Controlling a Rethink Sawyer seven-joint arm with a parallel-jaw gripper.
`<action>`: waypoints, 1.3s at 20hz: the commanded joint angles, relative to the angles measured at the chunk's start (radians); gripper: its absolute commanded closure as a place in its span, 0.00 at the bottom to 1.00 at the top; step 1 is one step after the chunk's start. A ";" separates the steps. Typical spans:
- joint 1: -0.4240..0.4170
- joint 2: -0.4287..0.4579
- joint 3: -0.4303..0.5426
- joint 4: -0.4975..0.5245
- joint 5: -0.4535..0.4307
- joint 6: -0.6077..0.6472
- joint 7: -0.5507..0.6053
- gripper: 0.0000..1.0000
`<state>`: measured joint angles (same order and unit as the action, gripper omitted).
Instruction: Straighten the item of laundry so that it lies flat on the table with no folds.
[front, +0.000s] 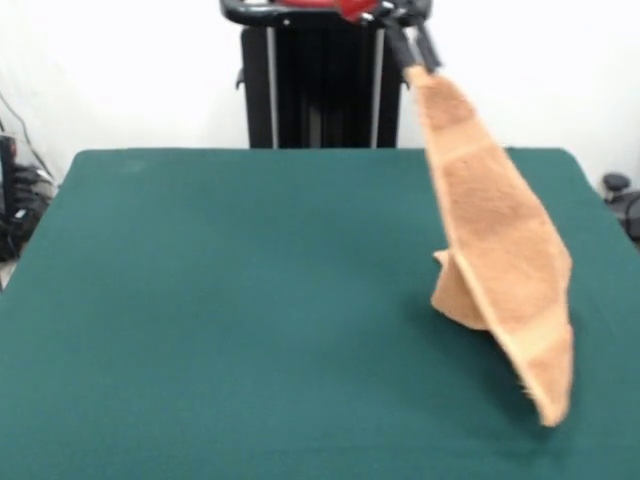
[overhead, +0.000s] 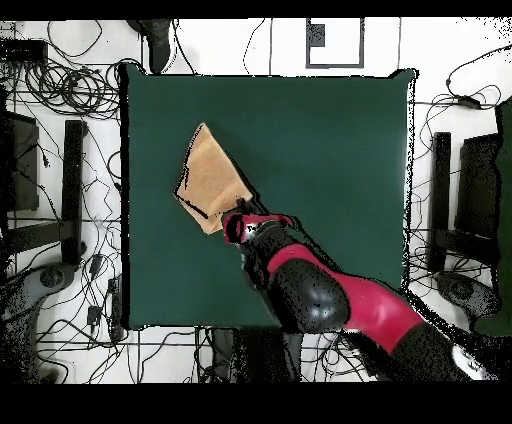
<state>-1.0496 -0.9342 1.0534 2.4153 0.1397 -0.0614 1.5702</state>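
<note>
The orange-tan terry towel (front: 500, 240) hangs from my gripper (front: 415, 60) at the top of the front view. It is pinched by one corner and slopes down to the right. Its lower end rests on the dark green table (front: 220, 300) with a small fold behind it. A woven band crosses the towel near each end. In the overhead view the towel (overhead: 208, 175) lies left of centre, and my gripper (overhead: 236, 226) is over its near corner with the red arm behind it.
The black pedestal (front: 310, 80) stands behind the table's far edge. Cables and black stands (overhead: 70, 180) lie on the floor around the table. A monitor or box (overhead: 478, 190) sits to the right of the table in the overhead view.
</note>
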 joint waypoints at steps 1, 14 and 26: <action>-0.086 -0.098 0.124 -0.093 -0.019 0.301 0.021 1.00; -0.212 -0.118 0.172 -0.239 -0.049 0.593 -0.084 1.00; -0.241 -0.082 0.154 -0.391 -0.123 0.773 -0.145 1.00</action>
<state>-1.2996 -1.0394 1.1739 2.1399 0.0713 0.5442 1.5702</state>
